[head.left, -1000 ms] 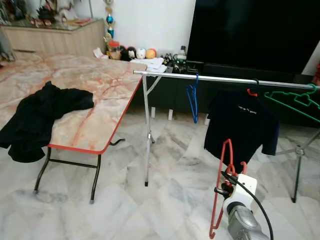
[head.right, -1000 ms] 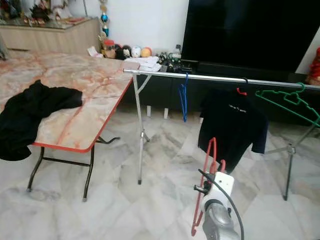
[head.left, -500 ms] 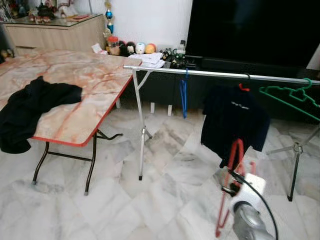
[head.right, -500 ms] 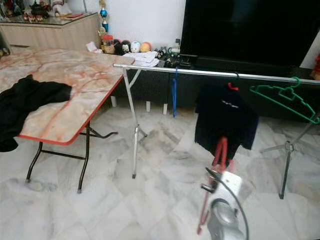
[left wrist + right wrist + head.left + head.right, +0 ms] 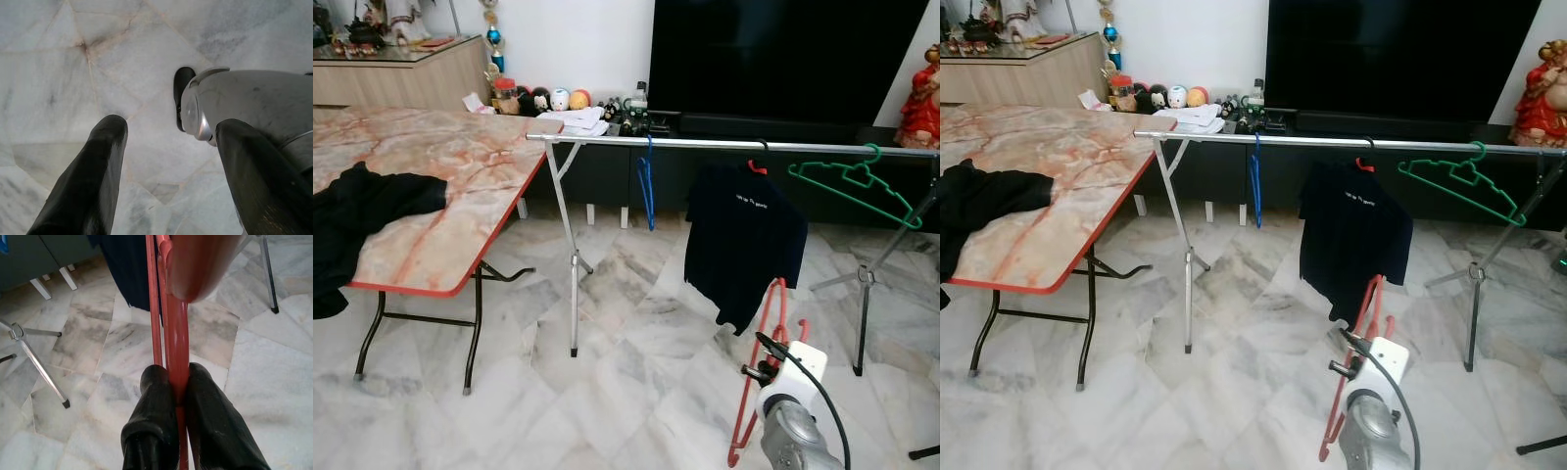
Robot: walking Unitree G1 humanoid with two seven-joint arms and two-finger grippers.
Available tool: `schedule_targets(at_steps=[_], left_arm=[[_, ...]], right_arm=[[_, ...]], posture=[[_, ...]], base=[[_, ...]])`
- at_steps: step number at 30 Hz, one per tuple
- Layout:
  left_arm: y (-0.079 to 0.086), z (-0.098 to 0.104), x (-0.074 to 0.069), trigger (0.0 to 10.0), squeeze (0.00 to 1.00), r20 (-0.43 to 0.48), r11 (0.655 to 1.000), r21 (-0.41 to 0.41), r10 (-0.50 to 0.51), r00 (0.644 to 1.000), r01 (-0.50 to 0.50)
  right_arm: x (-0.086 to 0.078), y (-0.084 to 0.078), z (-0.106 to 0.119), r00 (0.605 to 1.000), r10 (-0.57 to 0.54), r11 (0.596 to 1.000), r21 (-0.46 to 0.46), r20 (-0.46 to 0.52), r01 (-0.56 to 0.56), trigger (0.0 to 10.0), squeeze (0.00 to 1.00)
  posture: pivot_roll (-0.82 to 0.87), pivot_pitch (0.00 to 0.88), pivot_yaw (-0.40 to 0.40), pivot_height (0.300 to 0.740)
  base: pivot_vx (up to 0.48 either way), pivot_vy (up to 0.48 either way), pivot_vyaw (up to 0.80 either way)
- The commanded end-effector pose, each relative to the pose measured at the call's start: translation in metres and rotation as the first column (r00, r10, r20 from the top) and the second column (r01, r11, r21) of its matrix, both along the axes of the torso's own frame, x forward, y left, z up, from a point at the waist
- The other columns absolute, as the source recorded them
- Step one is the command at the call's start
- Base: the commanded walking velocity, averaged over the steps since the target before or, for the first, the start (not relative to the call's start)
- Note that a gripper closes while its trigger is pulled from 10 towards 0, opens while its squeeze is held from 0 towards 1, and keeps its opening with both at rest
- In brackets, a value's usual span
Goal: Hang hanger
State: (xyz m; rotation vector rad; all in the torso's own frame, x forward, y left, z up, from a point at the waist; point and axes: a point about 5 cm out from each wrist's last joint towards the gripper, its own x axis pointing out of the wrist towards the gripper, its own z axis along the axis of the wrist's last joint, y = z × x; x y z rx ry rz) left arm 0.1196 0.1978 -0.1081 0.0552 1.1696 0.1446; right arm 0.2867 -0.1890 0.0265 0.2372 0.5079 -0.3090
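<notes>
far left of the frame: black garment (image 5: 357,211) draped on a marble-topped folding table (image 5: 460,186), part of it hanging over the near edge. upper middle: silver clothes rail (image 5: 705,144) running from the table's corner to the right edge. along it, left to right: blue hanger (image 5: 647,186), dark t-shirt (image 5: 742,235) on its own hanger, green hanger (image 5: 852,181) tilted. behind: black tv (image 5: 783,54), small figurines on the low cabinet; red statue (image 5: 922,88) in the upper right corner. lower right: right gripper (image 5: 176,399) clamped tight on the red hanger (image 5: 759,367), both fingers pressed against its bar; hanger held upright, below the rail and in front of the t-shirt. left gripper (image 5: 168,161), fingers spread apart and holding nothing, hangs over marble floor (image 5: 626,392).
</notes>
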Motion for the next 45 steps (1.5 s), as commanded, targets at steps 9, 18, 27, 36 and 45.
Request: schedule_targets(at_steps=[9, 18, 27, 36, 45], left_arm=[[-0.013, 0.000, 0.005, 10.0, 0.00, 0.018, 0.997, -0.076, -0.032, 0.999, 0.033], [-0.012, 0.000, 0.005, 10.0, 0.00, 0.018, 0.996, -0.079, -0.029, 0.999, 0.031], [-0.012, 0.000, 0.004, 10.0, 0.00, 0.017, 0.996, -0.081, -0.031, 0.999, 0.032], [-0.012, 0.000, 0.004, 10.0, 0.00, 0.012, 0.996, -0.083, -0.038, 0.999, 0.039], [-0.010, 0.000, 0.003, 10.0, 0.00, 0.007, 0.995, -0.080, -0.052, 0.999, 0.052]], right_arm=[[0.005, -0.001, 0.004, 1.000, -0.016, 1.000, -0.009, 0.003, 0.016, 10.0, 0.00], [0.008, 0.004, 0.006, 0.999, 0.048, 0.998, -0.050, 0.000, -0.048, 10.0, 0.00], [0.011, 0.013, 0.007, 0.992, 0.126, 0.988, -0.096, 0.001, -0.125, 10.0, 0.00], [0.012, 0.013, 0.007, 0.987, 0.159, 0.980, -0.120, -0.012, -0.159, 10.0, 0.00], [0.013, 0.010, 0.006, 0.987, 0.159, 0.978, -0.133, -0.031, -0.162, 10.0, 0.00]], posture=[[0.07, 0.000, -0.039, 0.740], [0.07, 0.000, -0.039, 0.740], [0.07, 0.000, -0.040, 0.740], [0.07, 0.000, -0.042, 0.740], [0.07, 0.000, -0.041, 0.740]], base=[[0.338, 0.000, 0.00], [0.346, 0.000, -0.32], [0.342, 0.000, 0.00], [0.342, 0.000, 0.00], [0.341, 0.000, 0.00]])
